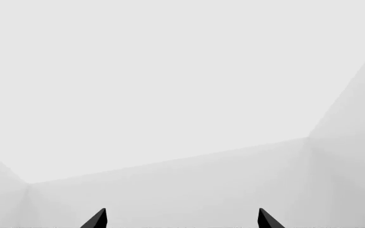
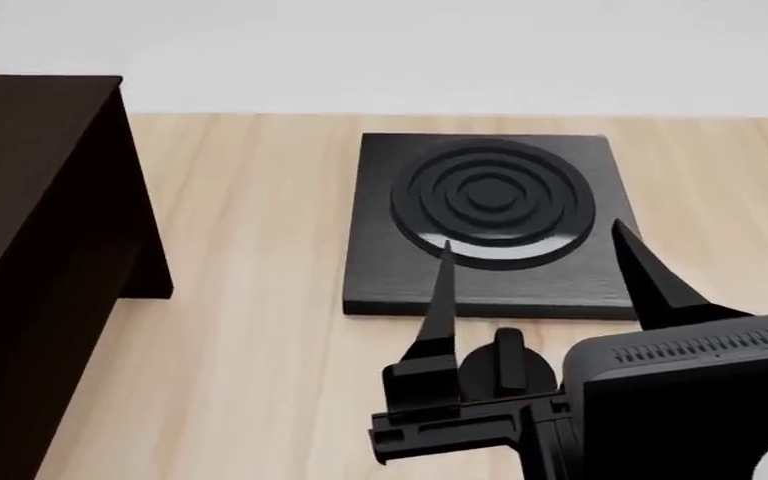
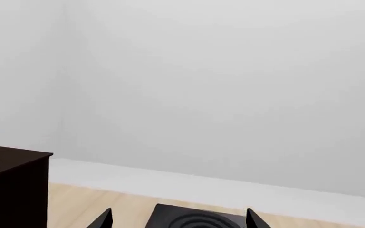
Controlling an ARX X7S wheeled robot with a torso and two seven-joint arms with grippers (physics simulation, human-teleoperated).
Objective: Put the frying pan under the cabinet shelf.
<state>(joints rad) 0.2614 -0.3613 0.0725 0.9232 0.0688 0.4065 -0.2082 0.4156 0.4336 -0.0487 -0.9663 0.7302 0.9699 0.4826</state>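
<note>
Pale, featureless walls fill my left wrist view past the left gripper [image 1: 181, 219], whose tips stand spread with nothing between them. From the head view the right gripper [image 2: 538, 285] hangs released and empty over the near edge of the burner plate [image 2: 486, 224], the knob [image 2: 507, 364] just below it and the cabinet shelf [image 2: 40, 240] well to its left on the wooden table [image 2: 244, 330]. My right wrist view adds only that plate's far edge and the cabinet; the frying pan shows nowhere, though I'd expect it rigid, fairly heavy and glossy-slick, best gripped along its long handle.

Bare simulated kitchen: burner plate [image 2: 488, 222] on wooden counter [image 2: 251, 330], blank white walls [image 3: 220, 85]
</note>
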